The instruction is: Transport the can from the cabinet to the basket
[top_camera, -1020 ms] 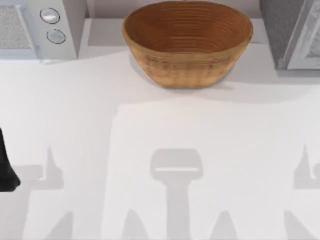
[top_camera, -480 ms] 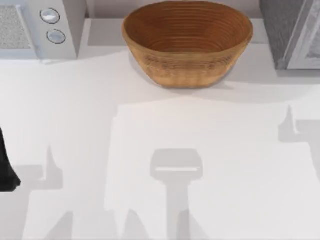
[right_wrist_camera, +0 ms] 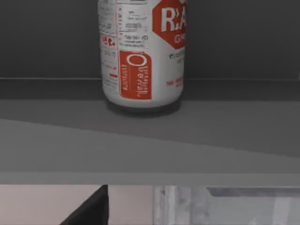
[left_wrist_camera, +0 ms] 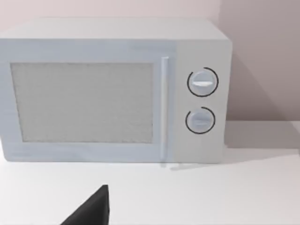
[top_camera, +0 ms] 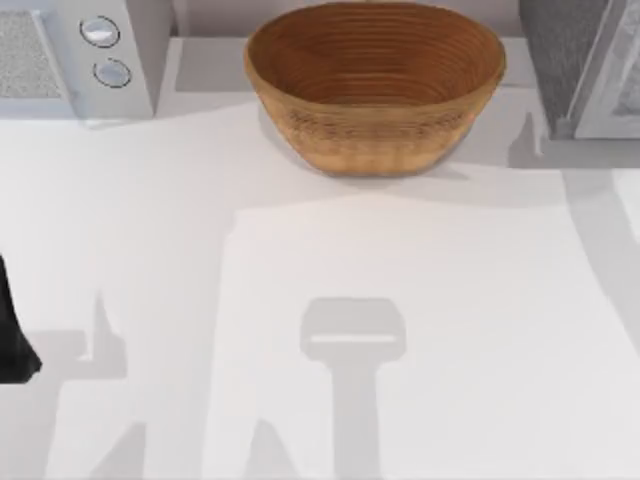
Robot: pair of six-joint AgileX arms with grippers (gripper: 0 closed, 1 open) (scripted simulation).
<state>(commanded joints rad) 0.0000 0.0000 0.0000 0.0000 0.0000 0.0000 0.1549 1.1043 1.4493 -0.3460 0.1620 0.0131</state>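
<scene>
The can [right_wrist_camera: 142,51], silver with red label marks and small print, stands upright on a grey shelf [right_wrist_camera: 150,136] inside the cabinet [top_camera: 580,60] at the back right. In the right wrist view it is straight ahead, with a gap between it and a dark part of my right gripper [right_wrist_camera: 91,210] at the frame's edge. The brown woven basket [top_camera: 375,85] sits at the back middle of the table, and nothing shows inside it. My left gripper [top_camera: 14,330] is parked at the left edge of the table.
A white box with two round knobs [top_camera: 105,50] stands at the back left, and the left wrist view faces its front [left_wrist_camera: 112,93]. The right arm's shadow [top_camera: 530,140] lies on the table between the basket and the cabinet.
The right arm's shadow has travelled from the near right of the table to the back right, up to the cabinet. The left arm has not moved.
</scene>
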